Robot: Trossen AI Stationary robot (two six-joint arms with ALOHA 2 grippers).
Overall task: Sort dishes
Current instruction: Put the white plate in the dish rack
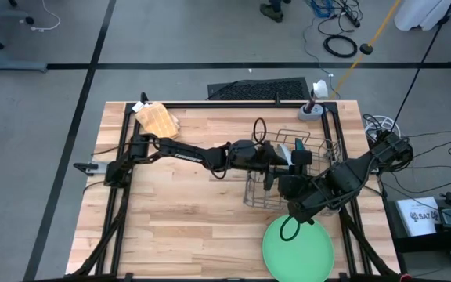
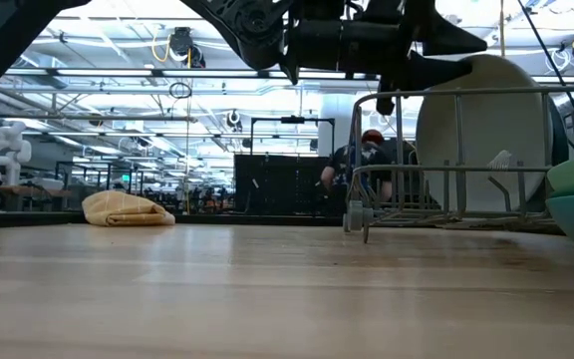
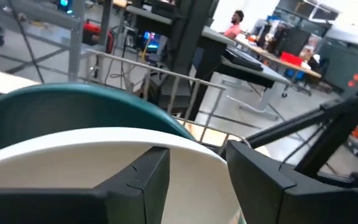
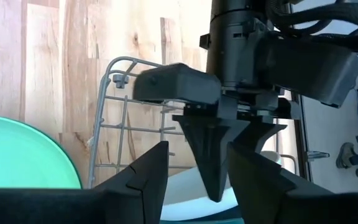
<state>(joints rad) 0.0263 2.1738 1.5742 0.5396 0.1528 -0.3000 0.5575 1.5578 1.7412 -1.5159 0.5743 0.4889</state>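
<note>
A small pale grey-white plate (image 3: 104, 155) (image 2: 486, 120) stands on edge in the wire rack (image 1: 288, 176), with a dark teal plate (image 3: 73, 109) upright just behind it. My left gripper (image 3: 197, 162) (image 1: 275, 166) reaches in over the rack from the table's left. It is open and points sideways at the white plate's upper rim (image 3: 191, 144). A large light green plate (image 1: 297, 247) lies flat on the table near the rack. My right gripper (image 4: 197, 168) (image 1: 292, 213) hovers open above the rack, facing the left gripper. My left gripper stands open over the white plate's upper rim (image 3: 191, 144), coming from the side with its fingers nearly level. I cannot tell whether a finger touches the rim.
A tan waffle-textured cloth (image 1: 156, 119) lies crumpled at the table's far left corner. The rack's wire walls (image 4: 114, 118) stand below both grippers. A grey stand (image 1: 312, 110) sits at the far right. Bare wood (image 1: 178, 211) spreads left of the rack. A person (image 2: 372, 150) sits beyond the table.
</note>
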